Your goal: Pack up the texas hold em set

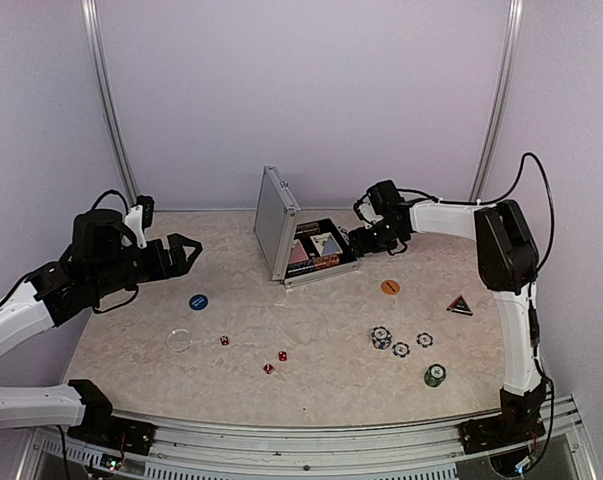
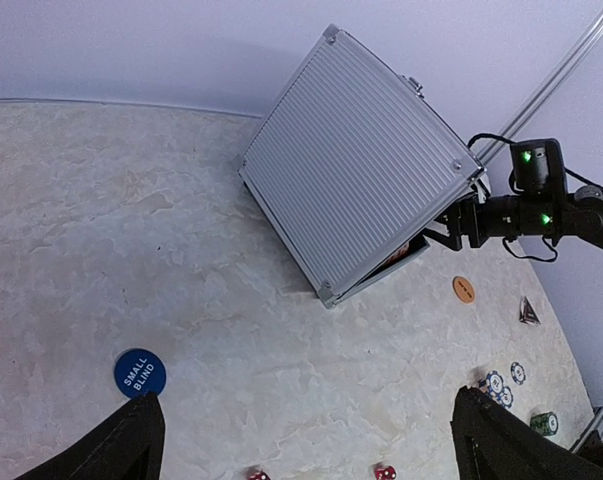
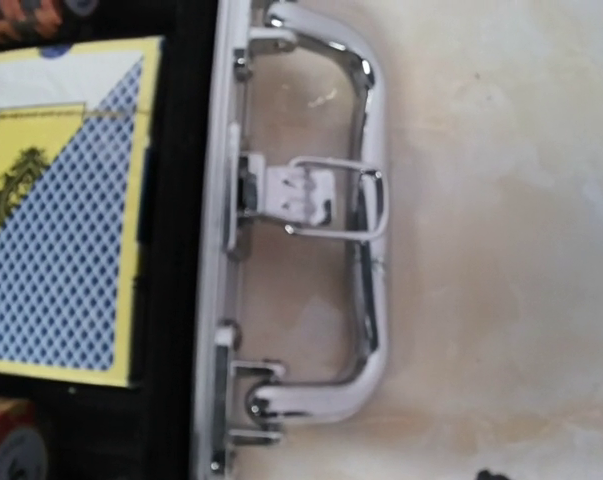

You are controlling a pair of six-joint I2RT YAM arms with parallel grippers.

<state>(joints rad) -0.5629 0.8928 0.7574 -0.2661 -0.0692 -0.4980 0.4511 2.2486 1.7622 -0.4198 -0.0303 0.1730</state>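
From above, the open silver case (image 1: 278,222) stands at twelve o'clock on the tabletop (image 1: 321,322), left jaws apart at nine, right jaws at its three-o'clock rim, state impossible to tell; the left wrist view reads "SMALL BLIND" on a blue disc (image 2: 140,373), the lid (image 2: 356,170) hiding the contents; the right wrist view crops a blue-patterned deck (image 3: 61,250) beside the chrome handle (image 3: 374,130).

One case (image 1: 277,222), two decks (image 1: 327,243), three dice (image 1: 224,340), three discs (image 1: 198,301), two loose chips (image 1: 401,349), two chip stacks.
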